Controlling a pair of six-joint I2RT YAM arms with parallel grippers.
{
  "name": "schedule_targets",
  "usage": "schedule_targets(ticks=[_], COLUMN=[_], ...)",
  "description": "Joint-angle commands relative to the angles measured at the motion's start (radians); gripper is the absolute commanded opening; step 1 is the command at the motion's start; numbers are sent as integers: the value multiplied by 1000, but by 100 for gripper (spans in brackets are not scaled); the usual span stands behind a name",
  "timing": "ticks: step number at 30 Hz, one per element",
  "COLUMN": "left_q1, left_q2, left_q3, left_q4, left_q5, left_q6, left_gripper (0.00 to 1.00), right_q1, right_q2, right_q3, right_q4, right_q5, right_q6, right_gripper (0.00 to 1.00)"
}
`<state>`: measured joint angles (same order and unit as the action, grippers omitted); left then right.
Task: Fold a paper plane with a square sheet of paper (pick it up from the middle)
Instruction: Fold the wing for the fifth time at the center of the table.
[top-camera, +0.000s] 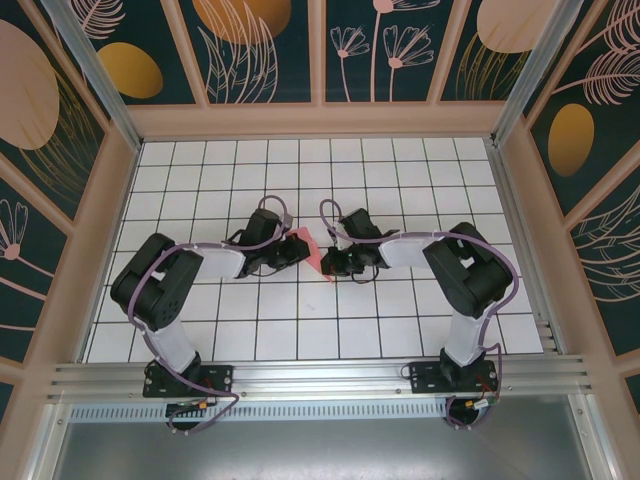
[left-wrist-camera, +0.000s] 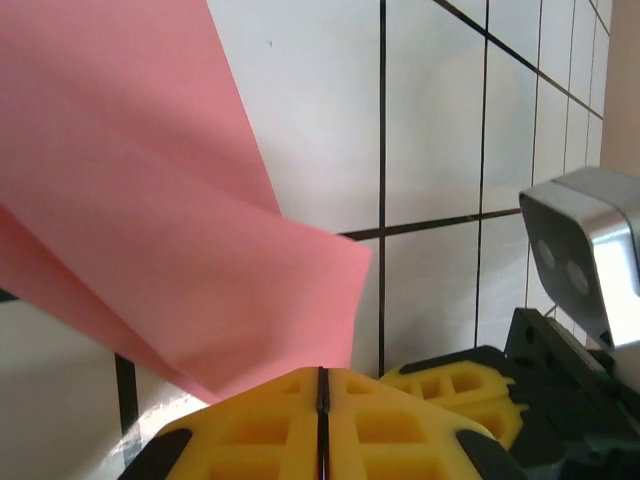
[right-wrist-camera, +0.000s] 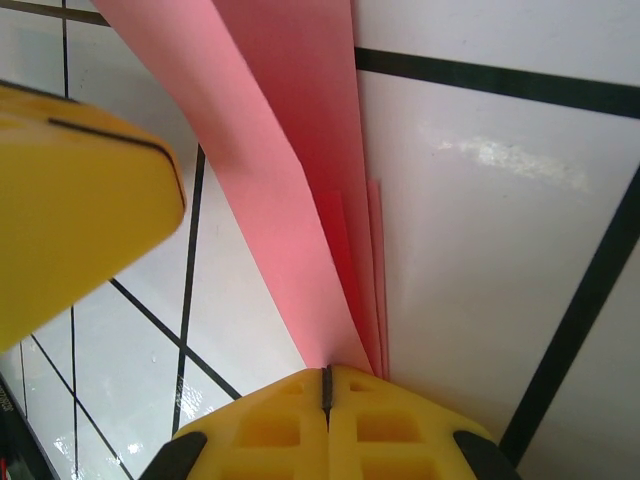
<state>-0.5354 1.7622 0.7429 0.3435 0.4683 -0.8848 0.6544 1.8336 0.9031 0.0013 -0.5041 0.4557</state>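
Right tool (right-wrist-camera: 325, 375) pinches paper (top-camera: 308, 248); long axis seemingly diagonal.

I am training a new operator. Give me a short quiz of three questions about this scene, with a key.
1. True or false: the left gripper stands wide open.
2. What does the right gripper pinch? A) a white cloth B) the pink paper C) a blue cup
3. Fill in: the white board bears a black ____.
Key: 1 false; 2 B; 3 grid.
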Motion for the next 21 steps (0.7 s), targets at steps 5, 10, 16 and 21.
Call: schedule_targets(ticks=[5,10,16,21], left_q1=[-20,-37,-43,-43], left_q2=[23,53,75,88], left_q3=[-11,19,32,53], left_q4=[38,36,8,-29], left_q5=[23,26,-3,-69], left_q6=[7,10,16,15], left_gripper=[10,12,13,13], right_q1=[-1,-1,2,4], right_q2=[58,70,82,88], right_q3=[-24,-20,-16,-23], right_q4=[-49,-54,-64,-92], right_q5=[83,87,89,113], right_q6=[18,21,20,5], right_gripper=[4,3,3,3])
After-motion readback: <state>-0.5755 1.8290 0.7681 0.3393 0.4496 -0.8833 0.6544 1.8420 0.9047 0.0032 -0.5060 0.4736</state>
